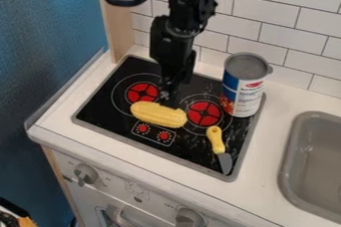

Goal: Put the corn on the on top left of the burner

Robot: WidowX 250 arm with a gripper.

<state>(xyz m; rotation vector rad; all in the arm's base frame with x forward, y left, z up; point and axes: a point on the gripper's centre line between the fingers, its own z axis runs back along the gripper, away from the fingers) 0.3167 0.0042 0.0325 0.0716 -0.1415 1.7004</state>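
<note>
The black gripper (169, 100) hangs down from the top edge over the middle of the stovetop, its lower end at the back edge of the corn. Lying on its side, the yellow corn (158, 115) is in front of and between the two red burners, close to the dial print. The left burner (142, 93) is behind the corn's left end. To the right of the corn is the other burner (204, 113). Whether the gripper touches the corn is unclear.
A large can (244, 85) with a grey lid stands at the stovetop's back right. A toy knife (216, 140) with a yellow handle lies at the front right. The grey sink (287, 164) is at the right, a tiled wall behind, and a wooden post at the back left.
</note>
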